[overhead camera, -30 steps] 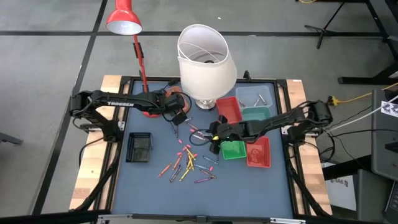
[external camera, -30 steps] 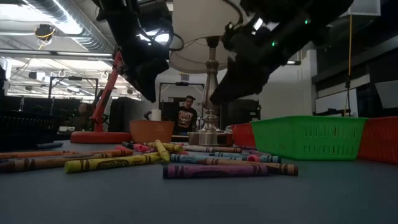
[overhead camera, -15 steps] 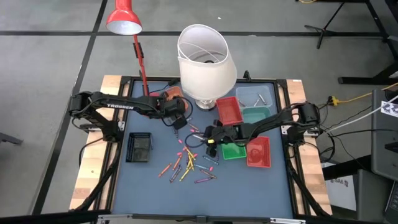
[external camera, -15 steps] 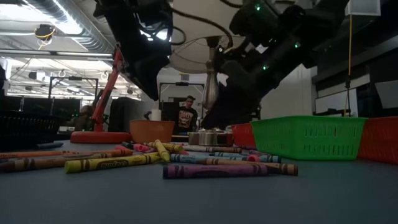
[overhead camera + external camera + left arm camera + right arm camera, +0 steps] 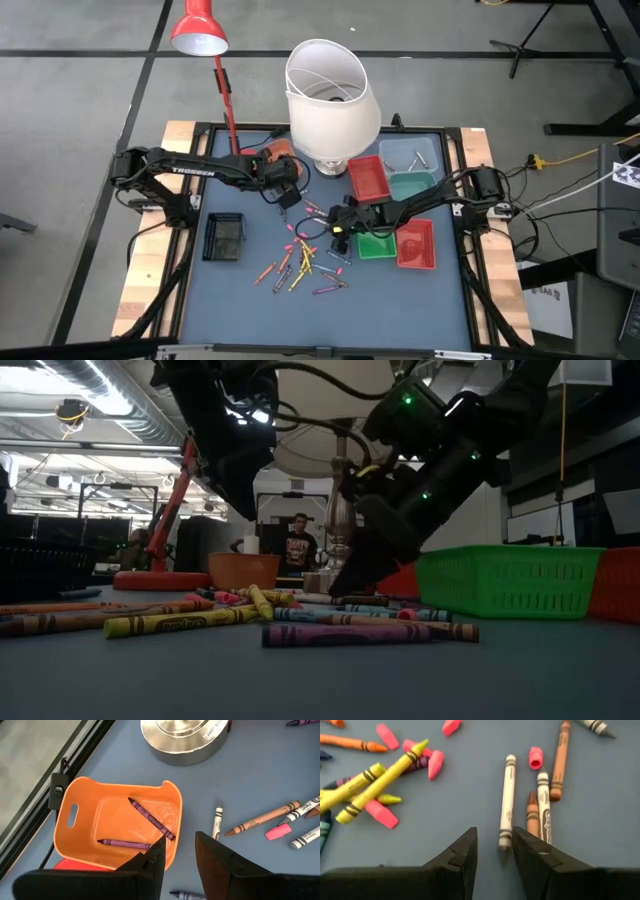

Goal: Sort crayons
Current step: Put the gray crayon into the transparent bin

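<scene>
Many crayons [image 5: 300, 262] in mixed colours lie scattered flat on the blue table top, and they also show in the low view [image 5: 340, 630]. My right gripper [image 5: 335, 228] is low over the pile's far right part, slanting down and open. In its wrist view the fingertips [image 5: 495, 847] stand on either side of the near end of a white crayon [image 5: 507, 795], which lies flat. My left gripper [image 5: 180, 857] hangs open above the table beside an orange tray [image 5: 120, 820] that holds two purple crayons [image 5: 150, 817].
A white-shaded lamp [image 5: 330, 95] and a red desk lamp [image 5: 200, 30] stand at the far side. Red [image 5: 367, 176], clear [image 5: 417, 155], teal [image 5: 410, 184], green [image 5: 375, 241] and red [image 5: 415, 245] trays sit at the right. A black tray [image 5: 223, 237] sits at the left. A person shows beyond the table [image 5: 298, 550].
My right gripper has come down toward the table, onto the far right part of the crayon pile, and has stayed open. The crayons have not moved.
</scene>
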Controlling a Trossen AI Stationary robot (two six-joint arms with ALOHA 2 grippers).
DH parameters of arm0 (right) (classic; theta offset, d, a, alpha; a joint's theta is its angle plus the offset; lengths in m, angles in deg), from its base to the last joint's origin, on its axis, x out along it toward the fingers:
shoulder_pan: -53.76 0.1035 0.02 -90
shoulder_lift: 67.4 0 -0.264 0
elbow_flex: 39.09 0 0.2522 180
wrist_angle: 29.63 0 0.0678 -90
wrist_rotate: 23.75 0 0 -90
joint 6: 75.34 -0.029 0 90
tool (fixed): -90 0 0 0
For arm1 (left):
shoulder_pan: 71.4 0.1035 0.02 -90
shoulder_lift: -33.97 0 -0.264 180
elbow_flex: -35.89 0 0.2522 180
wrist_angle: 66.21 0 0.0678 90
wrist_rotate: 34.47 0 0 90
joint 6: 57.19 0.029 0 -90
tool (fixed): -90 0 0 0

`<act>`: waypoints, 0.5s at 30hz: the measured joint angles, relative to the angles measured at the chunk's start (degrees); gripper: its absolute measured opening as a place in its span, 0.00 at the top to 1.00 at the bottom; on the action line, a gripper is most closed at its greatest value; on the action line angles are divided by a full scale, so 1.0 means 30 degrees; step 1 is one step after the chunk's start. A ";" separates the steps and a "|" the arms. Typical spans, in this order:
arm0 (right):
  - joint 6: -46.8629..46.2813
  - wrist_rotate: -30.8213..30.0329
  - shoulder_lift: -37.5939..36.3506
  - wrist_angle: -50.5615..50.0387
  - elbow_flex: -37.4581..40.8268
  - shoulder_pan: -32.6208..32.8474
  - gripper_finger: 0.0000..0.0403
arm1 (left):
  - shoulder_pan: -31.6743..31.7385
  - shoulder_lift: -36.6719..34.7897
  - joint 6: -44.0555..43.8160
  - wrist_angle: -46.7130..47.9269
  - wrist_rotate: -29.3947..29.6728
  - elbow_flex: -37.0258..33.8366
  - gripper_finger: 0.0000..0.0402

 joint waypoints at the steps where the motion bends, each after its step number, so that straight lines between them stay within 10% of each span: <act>1: 0.0001 0.0007 0.0002 -0.0065 0.0000 0.0000 0.70 | 0.0000 0.0000 -0.0004 -0.0003 0.0000 0.0000 0.78; 15: -0.0006 0.0132 -0.0020 -0.1156 -0.0029 0.0000 0.70 | 0.0000 0.0000 0.0000 -0.0007 0.0000 0.0000 0.78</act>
